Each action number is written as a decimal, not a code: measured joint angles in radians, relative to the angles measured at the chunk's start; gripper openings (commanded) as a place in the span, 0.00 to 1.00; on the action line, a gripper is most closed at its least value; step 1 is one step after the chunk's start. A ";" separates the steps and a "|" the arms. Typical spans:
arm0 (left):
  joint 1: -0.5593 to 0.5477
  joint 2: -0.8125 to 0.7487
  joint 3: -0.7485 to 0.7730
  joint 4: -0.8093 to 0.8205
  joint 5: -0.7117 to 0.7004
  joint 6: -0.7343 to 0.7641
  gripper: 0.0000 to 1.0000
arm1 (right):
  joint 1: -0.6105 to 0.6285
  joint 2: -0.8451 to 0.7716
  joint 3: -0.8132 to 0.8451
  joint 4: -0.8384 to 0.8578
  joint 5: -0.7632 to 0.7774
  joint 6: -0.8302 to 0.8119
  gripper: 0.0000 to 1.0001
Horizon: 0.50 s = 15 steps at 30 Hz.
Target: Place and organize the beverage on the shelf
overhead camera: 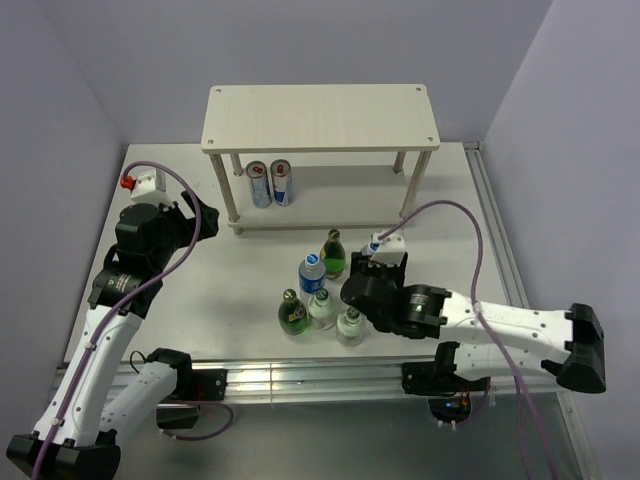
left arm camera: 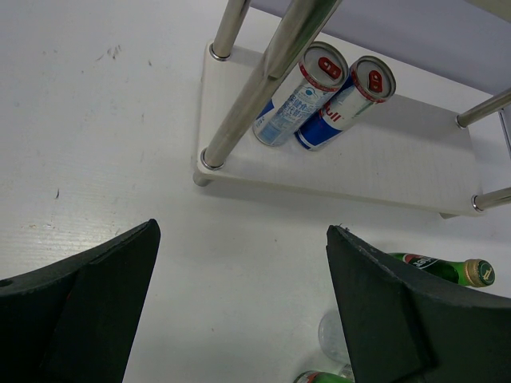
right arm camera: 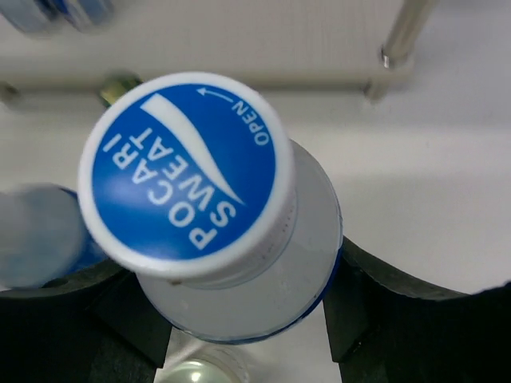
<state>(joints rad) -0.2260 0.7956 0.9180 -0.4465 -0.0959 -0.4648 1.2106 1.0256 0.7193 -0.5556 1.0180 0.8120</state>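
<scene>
The right gripper (right arm camera: 236,309) is clamping a sports-drink bottle (right arm camera: 188,171), its dark fingers (right arm camera: 355,299) pressing the clear body on both sides just below the blue cap. The bottle is standing upright on or just over the table (overhead camera: 250,270), in front of the shelf (overhead camera: 320,117) and not yet on it; whether its base is touching the table is hidden. The main risk is looking like a collision within the cluster. A second blue-capped bottle (overhead camera: 312,272) and a green bottle (overhead camera: 333,255) are standing just beside the held one, so a sideways pull before a clean lift is likely to be tipping them. The grip is sitting high on a smooth round body, so the bottle could be swinging or slipping during a quick move. Going onto the lower board (overhead camera: 330,197), the cap could be striking the edge of the top board, or the body could be clipping the right front leg (overhead camera: 411,190). Two cans (left arm camera: 291,96) are already occupying the left end of that board, so a careless slide leftward could be knocking them. The left gripper (left arm camera: 243,239) is hanging spread wide and empty near the shelf's left front corner, well apart from the bottle but crowding that side.
</scene>
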 measured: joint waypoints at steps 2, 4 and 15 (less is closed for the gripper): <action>0.000 0.000 0.000 0.000 0.000 0.000 0.92 | -0.002 -0.027 0.111 -0.015 0.004 -0.102 0.00; 0.000 0.001 0.000 0.000 0.000 0.000 0.92 | -0.011 -0.041 0.267 -0.013 0.007 -0.220 0.00; 0.000 0.010 0.000 -0.008 -0.003 0.000 0.92 | -0.336 0.203 1.120 -0.005 -0.064 -0.667 0.00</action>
<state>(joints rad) -0.2260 0.8051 0.9184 -0.4541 -0.0986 -0.4644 0.8745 1.2285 1.8389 -0.5610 0.9539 0.1448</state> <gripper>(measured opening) 0.919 0.687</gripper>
